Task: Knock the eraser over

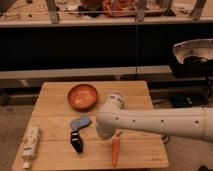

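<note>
The eraser point(76, 141) is a small black block with a lighter band. It stands upright on the wooden table point(55, 107), left of centre near the front. My white arm point(150, 122) reaches in from the right. Its rounded end point(106, 126) is just right of the eraser and apart from it. My gripper sits at that end of the arm and points down.
An orange carrot point(115, 150) lies under the arm's end, near the front edge. A flat blue-grey pad point(80, 122) lies just behind the eraser. An orange bowl point(83, 96) is at the back. A white tube point(31, 145) lies at the front left.
</note>
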### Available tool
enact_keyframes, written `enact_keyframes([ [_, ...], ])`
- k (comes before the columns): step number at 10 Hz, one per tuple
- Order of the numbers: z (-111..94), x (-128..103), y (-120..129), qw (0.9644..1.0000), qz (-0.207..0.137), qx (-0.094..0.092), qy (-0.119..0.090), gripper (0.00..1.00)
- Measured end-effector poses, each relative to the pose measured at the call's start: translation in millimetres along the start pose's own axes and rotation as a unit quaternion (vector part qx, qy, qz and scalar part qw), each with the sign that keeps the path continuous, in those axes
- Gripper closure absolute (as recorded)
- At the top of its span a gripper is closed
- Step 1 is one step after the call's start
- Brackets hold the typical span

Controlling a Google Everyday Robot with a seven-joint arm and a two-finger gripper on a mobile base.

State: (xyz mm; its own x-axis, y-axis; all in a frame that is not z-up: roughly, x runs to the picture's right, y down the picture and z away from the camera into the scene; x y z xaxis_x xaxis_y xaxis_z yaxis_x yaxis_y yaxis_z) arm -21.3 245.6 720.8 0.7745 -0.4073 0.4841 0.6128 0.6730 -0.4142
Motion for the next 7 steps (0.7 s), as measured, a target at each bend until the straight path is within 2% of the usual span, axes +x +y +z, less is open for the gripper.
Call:
enact_keyframes([
  [2, 1.9, 1.7, 0.2, 1.0, -0.004, 0.001, -0.001, 1.0],
  [5, 9.3, -17.0, -15.5, 0.9997, -0.023, 0.001, -0.008, 1.0],
  [7, 12.3, -20.7, -20.3, 0.9995, -0.031, 0.003, -0.01, 1.0],
])
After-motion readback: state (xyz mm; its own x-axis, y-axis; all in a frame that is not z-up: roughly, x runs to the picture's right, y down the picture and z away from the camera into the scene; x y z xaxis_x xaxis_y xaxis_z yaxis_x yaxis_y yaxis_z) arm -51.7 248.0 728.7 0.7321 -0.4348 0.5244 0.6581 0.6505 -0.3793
